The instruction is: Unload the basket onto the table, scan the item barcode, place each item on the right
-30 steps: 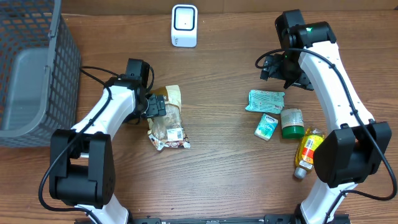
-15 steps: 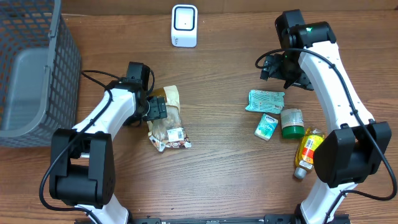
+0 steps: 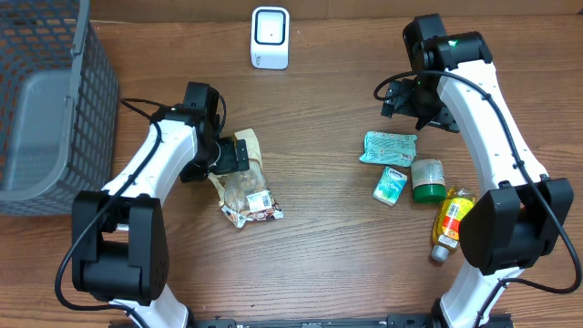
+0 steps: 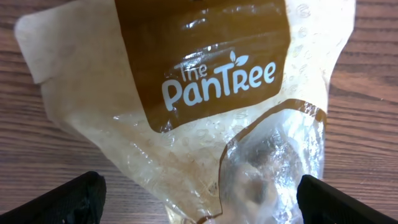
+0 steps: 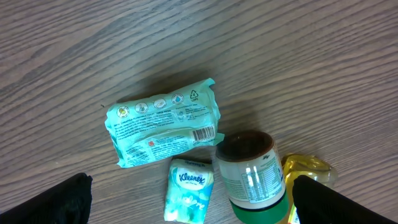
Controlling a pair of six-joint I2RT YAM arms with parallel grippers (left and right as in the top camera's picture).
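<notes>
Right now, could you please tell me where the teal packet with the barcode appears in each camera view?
Overhead: the teal packet lies right of centre on the table.
Left wrist: not in it; only the PanTree bag shows.
Right wrist: left of centre, barcode at its lower right end.
Shared landmark: the Kleenex pack, directly below the packet in both the overhead and right wrist views.

Five items [image 3: 248,187] [image 3: 390,147] [image 3: 391,185] [image 3: 427,179] [image 3: 451,219], one scanner [image 3: 271,37] (apparently), basket [image 3: 91,100]
</notes>
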